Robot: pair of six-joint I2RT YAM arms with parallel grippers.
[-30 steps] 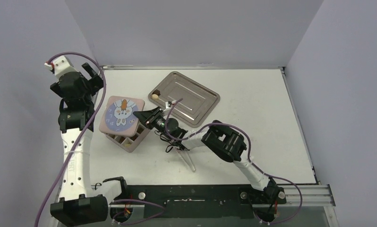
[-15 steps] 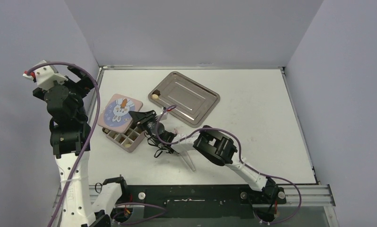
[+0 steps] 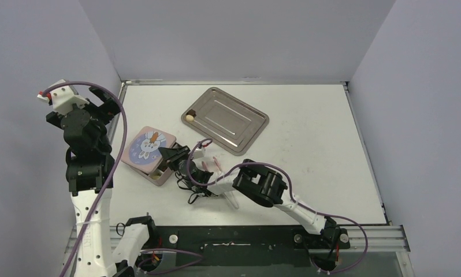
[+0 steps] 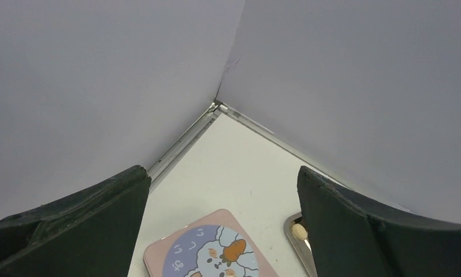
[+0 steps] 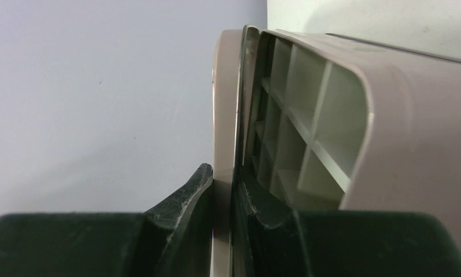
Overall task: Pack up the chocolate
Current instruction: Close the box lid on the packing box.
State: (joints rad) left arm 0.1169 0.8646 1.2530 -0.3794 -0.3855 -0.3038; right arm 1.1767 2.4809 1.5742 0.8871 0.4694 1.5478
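A pink lid with a rabbit picture point(image 3: 148, 147) lies over a beige divided box point(image 3: 159, 175), leaving only the box's near corner showing. My right gripper point(image 3: 171, 155) is shut on the lid's right edge. The right wrist view shows the lid's edge point(image 5: 223, 109) pinched in that gripper point(image 5: 227, 193), beside the box's compartments point(image 5: 309, 133). From above, a pale yellowish piece shows in the one at the near corner. A cream chocolate piece point(image 3: 189, 118) and a dark one point(image 3: 192, 112) lie in the metal tray's left corner. My left gripper point(image 3: 99, 103) is open and empty, raised behind and left of the lid point(image 4: 208, 251).
The steel tray point(image 3: 234, 118) lies at the back centre; its corner with the cream piece point(image 4: 299, 231) shows in the left wrist view. Pale tongs point(image 3: 233, 199) lie partly under my right arm. The enclosure's walls stand close to the left arm.
My right gripper has drawn the lid forward and left over the box, so fewer compartments show. My left arm has stayed raised near the left wall.
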